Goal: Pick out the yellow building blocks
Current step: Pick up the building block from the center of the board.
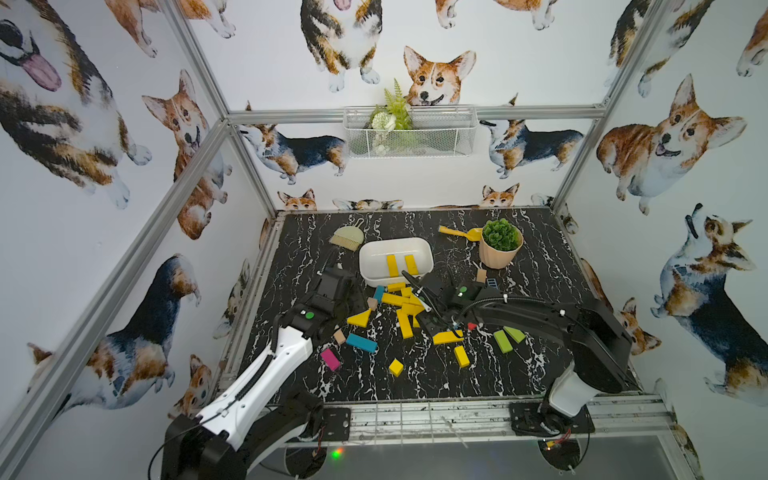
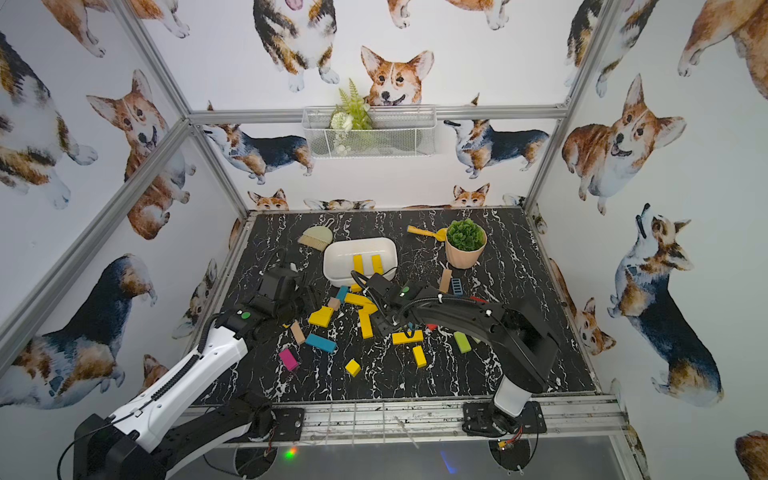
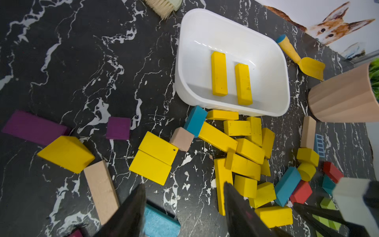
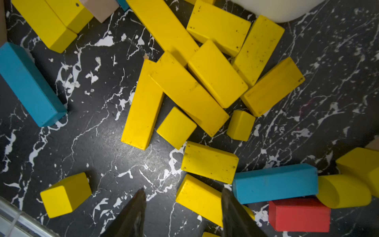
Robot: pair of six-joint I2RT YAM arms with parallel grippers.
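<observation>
Two long yellow wooden building blocks lie flat, side by side, inside the white plastic tub. The tub stands near the back of the black table with white streaks. Most of the other yellow blocks are in a messy heap just in front of the tub, and some lie on top of each other. A few yellow ones lie apart, nearer the front: a small cube, a short bar and a wedge.

The right pincer hangs low over the front edge of the heap. Its two dark fingers are spread and pinch nothing. One finger is over a yellow bar, which touches a blue bar.

The left pincer is to the left of the heap. It is spread too, and it holds nothing.

A pink block, two lime-green bars, a yellow toy scoop, a small hand brush and a green plant in a peach pot are also on the table.
</observation>
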